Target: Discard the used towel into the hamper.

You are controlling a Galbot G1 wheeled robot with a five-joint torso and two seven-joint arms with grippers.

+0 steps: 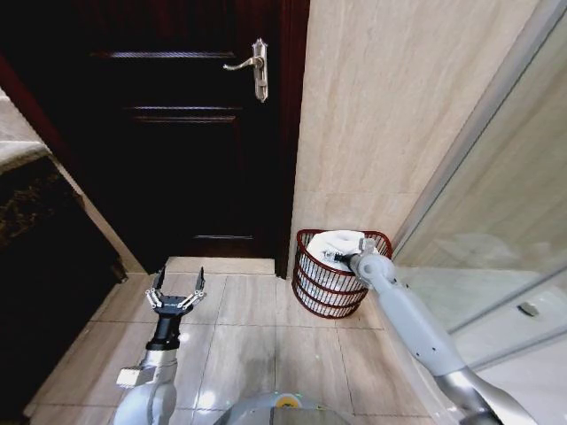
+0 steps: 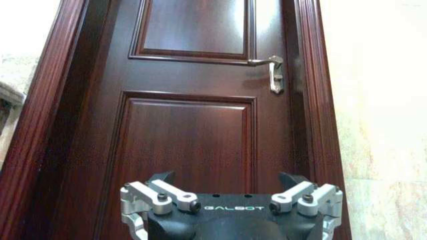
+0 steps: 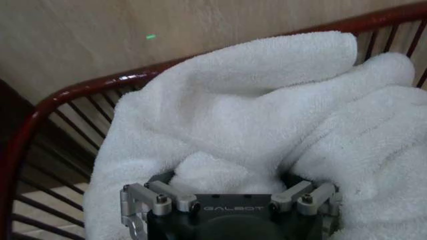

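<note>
The hamper (image 1: 323, 285), a small round reddish-brown wire basket, stands on the floor tiles against the beige wall, just right of the door. A white towel (image 1: 340, 243) is bunched in its top. My right gripper (image 1: 342, 258) reaches down into the hamper mouth. In the right wrist view its jaws stand spread wide, and the towel (image 3: 253, 115) bulges between them and hides the fingertips of the right gripper (image 3: 230, 172), with the hamper rim (image 3: 87, 87) curving behind. My left gripper (image 1: 177, 286) hovers open and empty over the floor, facing the door; it shows again as the left gripper (image 2: 230, 179).
A dark wooden door (image 1: 177, 133) with a metal handle (image 1: 254, 66) is straight ahead. A glass partition (image 1: 496, 221) runs along the right. A dark cabinet with a stone top (image 1: 35, 221) stands at the left. Floor tiles (image 1: 248, 336) lie open between the arms.
</note>
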